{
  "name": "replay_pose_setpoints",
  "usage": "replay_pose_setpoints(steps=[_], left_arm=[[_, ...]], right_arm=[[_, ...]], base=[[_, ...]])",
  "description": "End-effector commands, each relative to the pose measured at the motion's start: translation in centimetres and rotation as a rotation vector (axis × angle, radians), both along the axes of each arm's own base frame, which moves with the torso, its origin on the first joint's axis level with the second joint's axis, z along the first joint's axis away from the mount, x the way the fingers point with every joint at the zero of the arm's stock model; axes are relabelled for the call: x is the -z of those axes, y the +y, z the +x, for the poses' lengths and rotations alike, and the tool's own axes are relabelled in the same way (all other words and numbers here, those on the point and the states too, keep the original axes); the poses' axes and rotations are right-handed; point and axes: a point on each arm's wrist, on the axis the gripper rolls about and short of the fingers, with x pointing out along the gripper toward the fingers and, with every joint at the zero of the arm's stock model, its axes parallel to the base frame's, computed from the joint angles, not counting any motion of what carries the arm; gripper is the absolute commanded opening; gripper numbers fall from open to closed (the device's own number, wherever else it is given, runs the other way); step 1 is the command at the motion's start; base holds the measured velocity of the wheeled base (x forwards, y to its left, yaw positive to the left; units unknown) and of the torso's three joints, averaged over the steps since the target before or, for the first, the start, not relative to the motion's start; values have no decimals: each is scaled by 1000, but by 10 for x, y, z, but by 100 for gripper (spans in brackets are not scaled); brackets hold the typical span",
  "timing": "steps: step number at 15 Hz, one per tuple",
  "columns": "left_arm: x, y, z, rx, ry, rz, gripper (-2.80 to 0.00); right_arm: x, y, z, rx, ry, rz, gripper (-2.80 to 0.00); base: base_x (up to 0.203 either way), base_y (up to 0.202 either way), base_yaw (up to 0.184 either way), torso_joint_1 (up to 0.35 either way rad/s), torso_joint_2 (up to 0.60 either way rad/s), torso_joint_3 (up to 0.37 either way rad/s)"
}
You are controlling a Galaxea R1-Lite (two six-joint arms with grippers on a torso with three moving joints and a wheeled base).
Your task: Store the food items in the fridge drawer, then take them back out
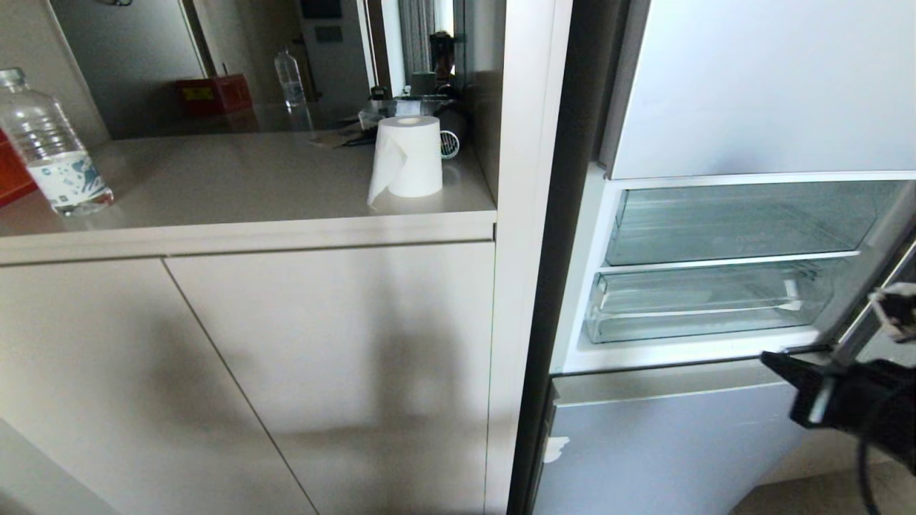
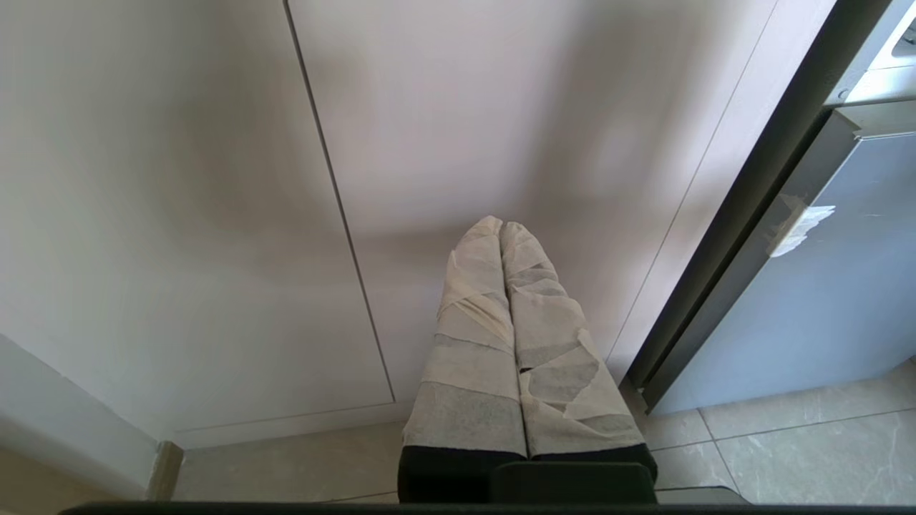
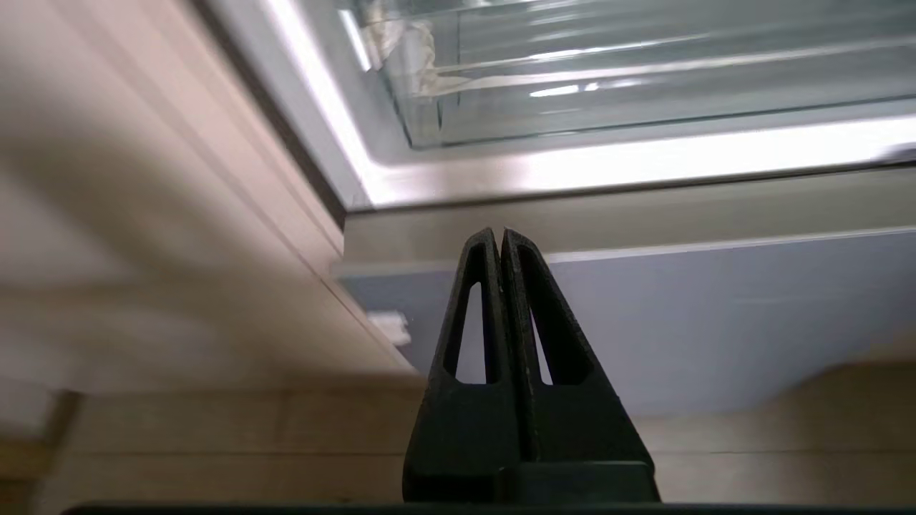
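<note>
Fridge stands open; the drawer (image 1: 705, 304) sits pushed in, low right. Right hand (image 3: 501, 236) — pinched tight, empty — hangs near its front. Likely next: spread and hook the lip. No food visible.

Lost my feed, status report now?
Right gripper shut, empty, below the fridge drawer. Left gripper shut, parked by cabinet door. Drawer pushed in; no food item visible.

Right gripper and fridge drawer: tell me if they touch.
Apart. In the right wrist view the right gripper, fingers shut, ends before the blue-grey lower panel, with the fridge drawer higher up beyond the white sill.
</note>
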Motion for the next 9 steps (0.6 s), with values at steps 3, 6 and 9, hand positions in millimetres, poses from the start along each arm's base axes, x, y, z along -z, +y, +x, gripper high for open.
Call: replay_pose_setpoints(steps=[3,6,9], left_arm=[[0,0,0,0,1,0,-280],[0,0,0,0,1,0,-280],[0,0,0,0,1,0,-280]], right_arm=[[15,-18,-139,-4,-255,-63,-280],[69,-21,-161,-14,-99,-135,-280],[88,-21,-164,15,-20,-232,-280]], base=[[0,0,0,0,0,0],[0,0,0,0,0,0],[0,0,0,0,0,0]])
